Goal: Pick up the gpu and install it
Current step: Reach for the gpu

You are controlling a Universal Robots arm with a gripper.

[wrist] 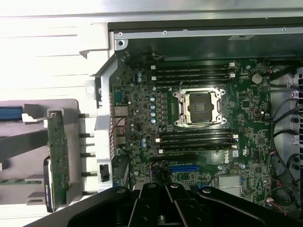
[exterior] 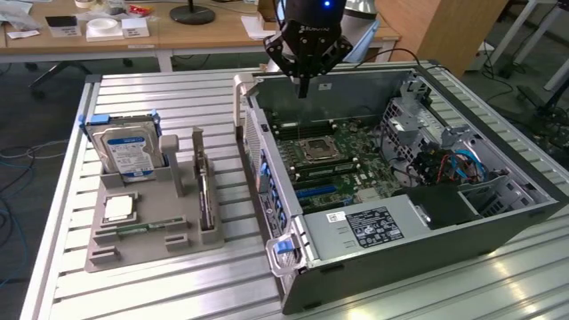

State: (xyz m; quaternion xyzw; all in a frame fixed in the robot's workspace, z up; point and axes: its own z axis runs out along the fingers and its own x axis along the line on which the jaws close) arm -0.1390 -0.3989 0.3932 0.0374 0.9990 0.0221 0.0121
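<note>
Claw (exterior: 302, 92) is pinched fully shut with nothing in it, so you're at the very start of the job: the pick isn't done yet. In the exterior view it hangs over the far rim of the open PC case (exterior: 382, 250), fingertips pointing down, just above the back edge of the motherboard (exterior: 347, 167).

Your gpu (exterior: 206, 200) is nowhere near it. It stands on its long edge in a slot of the grey holder (exterior: 133, 257) on the table (exterior: 178, 87), just outside the case wall, at roughly 7 o'clock from the claw. The wrist view catches it too, green board edge-on with the black cooler on one face. Don't mix it up with the hard drive (exterior: 129, 152), the one with the blue-white label, parked at about 10 o'clock from the card.

My read on what the pick calls for: jaws open first, since they can't straddle anything as they are now. Then line up along that thin top edge, because the card is narrow and the holder walls hug it closely. A skewed approach could clip the holder or the case side. The blue slot (exterior: 316, 192) on the board looks free.
</note>
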